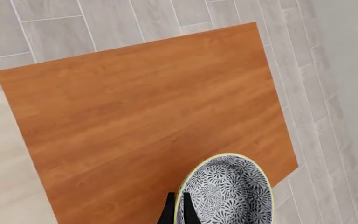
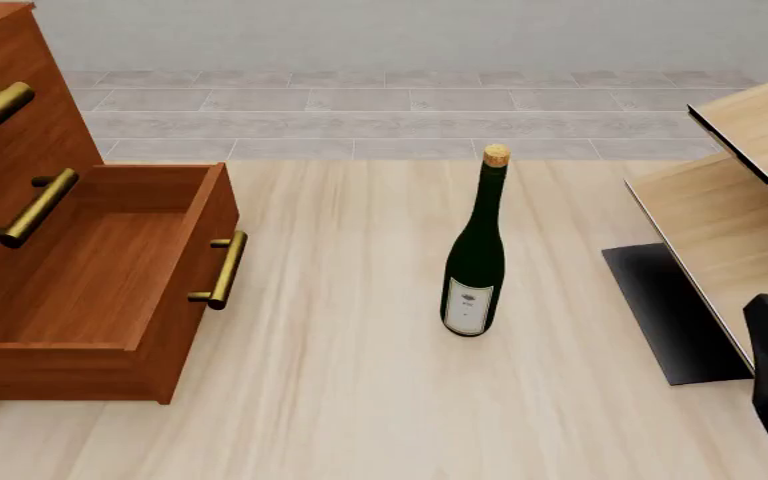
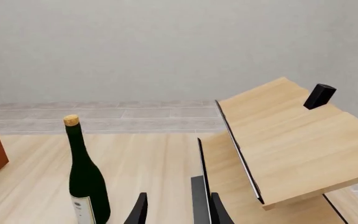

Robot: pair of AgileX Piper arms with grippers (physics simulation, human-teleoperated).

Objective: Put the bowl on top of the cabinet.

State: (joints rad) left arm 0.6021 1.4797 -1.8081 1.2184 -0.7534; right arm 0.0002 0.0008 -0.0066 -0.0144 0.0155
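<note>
**Bowl held over the cabinet top, release still to come**

Bowl [image 1: 227,191] hangs above the cabinet [image 1: 148,121] in the left wrist view, its patterned inside facing the camera and the reddish wood of the cabinet top spread out below it. The left gripper [image 1: 177,211] has its dark fingers [image 1: 169,212] pinched on the rim, one on each side of the wall at about the bowl's 8 o'clock edge. That rim grip probably keeps the bowl level and leaves its foot free to land flat. Whether the foot already touches the wood cannot be told from here; the bowl seems to sit near the top's corner at 5 o'clock, so a little care about the edge is wise.

From the front, the cabinet stands at 9 o'clock on the desk [image 2: 357,400] with one drawer [image 2: 104,280] pulled open; bowl and left arm are out of that frame. A wine bottle [image 2: 475,260] stands upright near the centre, well apart.

The right gripper [image 3: 175,210] idles at 4 o'clock, its fingers apart and holding nothing, beside the pale slanted panels [image 3: 291,140].
</note>
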